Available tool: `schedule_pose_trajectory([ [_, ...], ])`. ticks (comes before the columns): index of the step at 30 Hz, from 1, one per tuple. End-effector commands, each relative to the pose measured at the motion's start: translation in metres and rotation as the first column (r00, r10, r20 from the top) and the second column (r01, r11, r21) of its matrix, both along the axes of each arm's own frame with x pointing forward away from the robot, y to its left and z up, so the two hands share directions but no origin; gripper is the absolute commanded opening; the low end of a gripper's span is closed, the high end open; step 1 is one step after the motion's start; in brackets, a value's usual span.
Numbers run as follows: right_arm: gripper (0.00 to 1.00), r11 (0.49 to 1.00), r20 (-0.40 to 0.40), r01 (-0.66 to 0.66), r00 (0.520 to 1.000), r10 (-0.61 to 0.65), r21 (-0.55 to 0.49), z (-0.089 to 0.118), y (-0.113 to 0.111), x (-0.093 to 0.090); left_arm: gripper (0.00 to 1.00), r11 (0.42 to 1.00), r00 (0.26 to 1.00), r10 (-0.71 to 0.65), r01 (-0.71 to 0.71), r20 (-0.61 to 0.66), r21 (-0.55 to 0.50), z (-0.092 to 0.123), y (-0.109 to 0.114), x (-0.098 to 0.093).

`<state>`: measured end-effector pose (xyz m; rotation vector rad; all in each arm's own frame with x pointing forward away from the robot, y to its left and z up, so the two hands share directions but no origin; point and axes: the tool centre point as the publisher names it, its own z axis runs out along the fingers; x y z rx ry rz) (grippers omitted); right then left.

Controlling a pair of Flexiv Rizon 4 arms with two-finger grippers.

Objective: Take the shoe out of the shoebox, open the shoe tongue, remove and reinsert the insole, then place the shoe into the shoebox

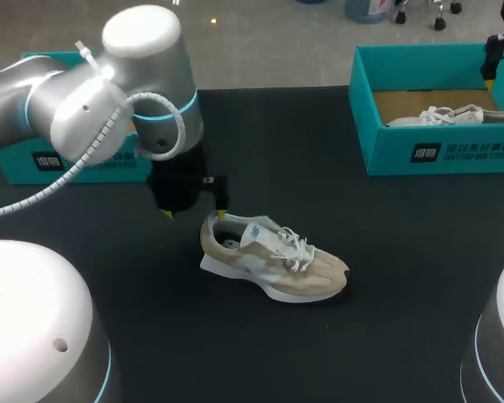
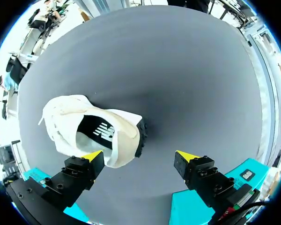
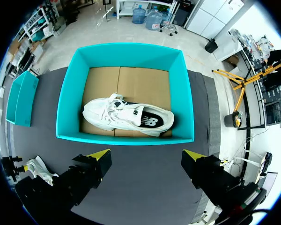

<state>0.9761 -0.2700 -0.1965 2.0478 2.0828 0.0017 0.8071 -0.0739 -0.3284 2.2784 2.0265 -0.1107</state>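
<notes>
- The shoe (image 1: 273,260) lies out of its box on its sole, just below the middle of the head view, toe towards the lower right and heel towards the upper left. This leaves the opening facing up, which suits work on the tongue and insole.
- The left arm (image 1: 143,84) comes in from the upper left, and the left jaws hang just above the heel. They are spread wide and grip nothing. One yellow fingertip (image 1: 221,216) is at the heel collar and the other is off to the side over bare table.
- In the left wrist view the shoe sits ahead of one finger rather than between the two, so no hold is set up yet.
- The shoebox (image 1: 437,155) stands at the upper right, open, with a second shoe (image 1: 454,116) lying on its sole inside.
- The right jaws hover above that box, apart and empty, probably parked out of the way.
- The table (image 1: 319,168) has a dark, matte, flat top. A second open teal shoebox rests at the upper left behind the left arm.
</notes>
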Motion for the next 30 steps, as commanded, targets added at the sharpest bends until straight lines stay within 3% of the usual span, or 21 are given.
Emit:
schedule_pose_trajectory([
  [1,1.00,1.000,0.002,0.001,1.000,-0.001,0.000,0.000,0.000,-0.001,1.00,0.964,0.980,0.196,-0.201,-0.045,-0.172,0.012,0.021,-0.012],
  [11,1.00,1.000,0.002,0.001,1.000,-0.001,0.000,0.000,0.000,-0.001,1.00,0.867,0.894,0.443,-0.445,-0.059,-0.223,0.021,0.047,-0.014],
  [26,1.00,1.000,0.002,0.001,1.000,-0.001,0.000,0.000,0.000,-0.001,1.00,0.867,0.894,0.443,-0.445,-0.059,-0.223,0.021,0.047,-0.014],
  [30,1.00,1.000,0.002,0.001,1.000,-0.001,0.000,0.000,0.000,-0.001,1.00,0.691,0.734,0.592,-0.675,-0.334,-0.258,0.027,0.062,-0.022],
])
